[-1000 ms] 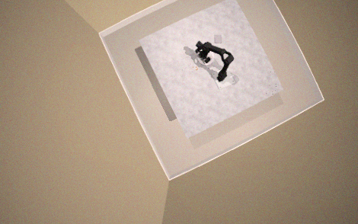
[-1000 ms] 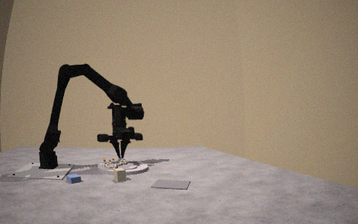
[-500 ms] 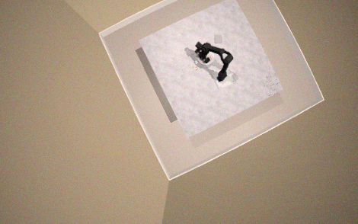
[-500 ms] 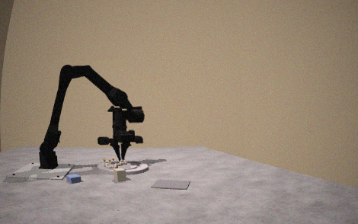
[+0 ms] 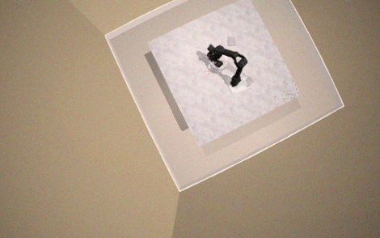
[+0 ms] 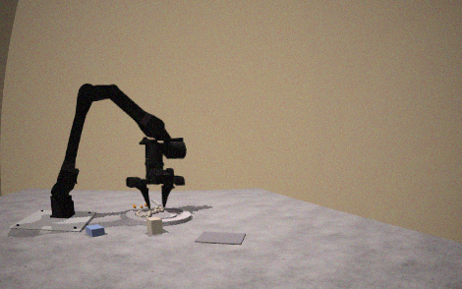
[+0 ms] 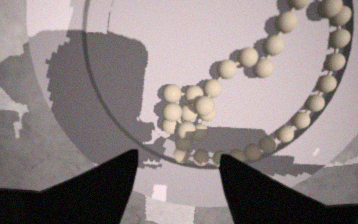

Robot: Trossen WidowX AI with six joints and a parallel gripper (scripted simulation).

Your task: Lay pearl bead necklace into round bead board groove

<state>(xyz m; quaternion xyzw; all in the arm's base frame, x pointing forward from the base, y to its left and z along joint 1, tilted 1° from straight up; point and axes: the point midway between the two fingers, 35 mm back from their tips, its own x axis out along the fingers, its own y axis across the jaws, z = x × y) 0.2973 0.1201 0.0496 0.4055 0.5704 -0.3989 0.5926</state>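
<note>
The pearl bead necklace (image 7: 192,107) (image 6: 149,211) lies on the round bead board (image 7: 165,40) (image 6: 183,215). In the wrist view, a run of beads follows the groove (image 7: 95,85) along the board's right and lower arc. The rest of the necklace crosses the inner disc and bunches in a small heap near the lower groove. My gripper (image 7: 179,159) (image 6: 154,203) (image 5: 213,61) is open, with its fingertips just above the heap and apart from the beads. Nothing is held between the fingers.
A cream cube (image 6: 154,225) stands right in front of the board. A blue block (image 6: 94,230) lies to its left near the arm's base plate (image 6: 44,221). A flat grey tile (image 6: 220,238) (image 5: 231,40) lies to the right on the grey table.
</note>
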